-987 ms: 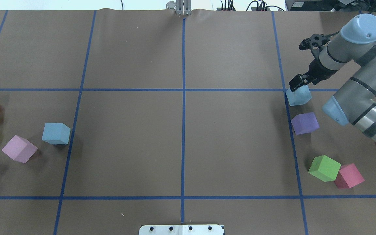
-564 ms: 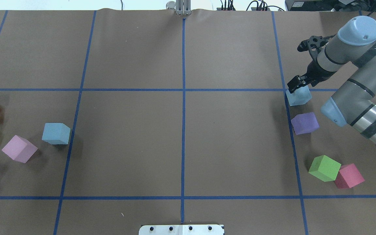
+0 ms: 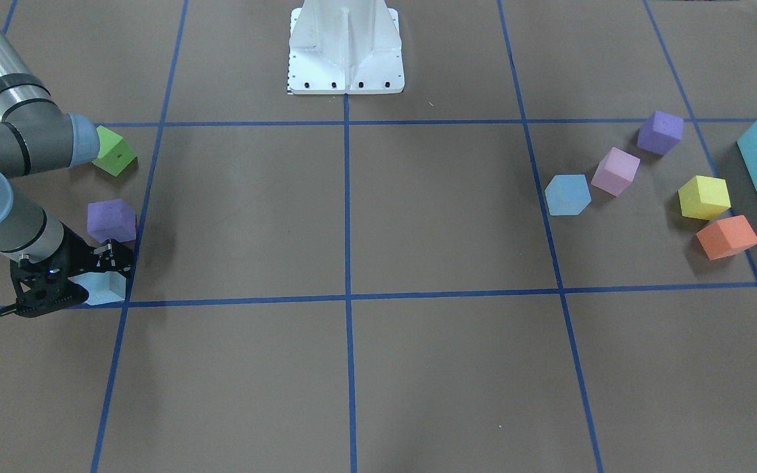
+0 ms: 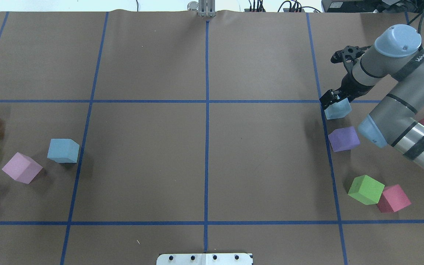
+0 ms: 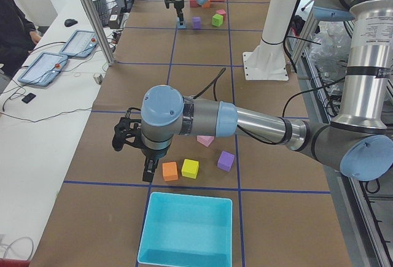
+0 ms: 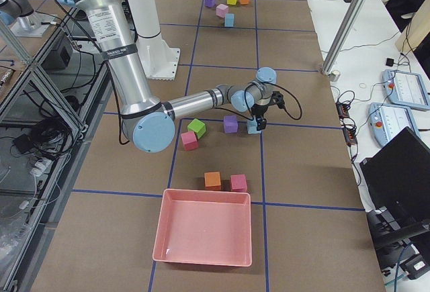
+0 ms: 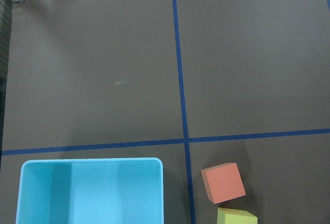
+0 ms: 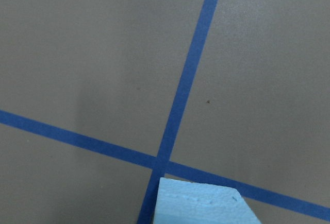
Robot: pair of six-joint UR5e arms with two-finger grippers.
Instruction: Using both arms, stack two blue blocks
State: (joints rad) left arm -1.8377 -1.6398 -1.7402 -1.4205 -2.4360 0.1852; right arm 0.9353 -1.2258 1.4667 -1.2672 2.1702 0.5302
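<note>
Right fingers (image 4: pixel 327 98) spread, astride pale blue block (image 4: pixel 339 110) near desk's right edge, second blue block (image 4: pixel 63 151) near left edge, left fingers (image 5: pixel 147 172) over that end, spread or pressed together cannot tell

Right hand (image 4: pixel 330 100) low at one blue block (image 4: pixel 339 110), other blue block (image 4: pixel 63 151) well apart

Right arm (image 4: pixel 399 99) reaches low, tool (image 4: pixel 332 99) spread; left arm (image 5: pixel 258 123) hovers outstretched.
</note>
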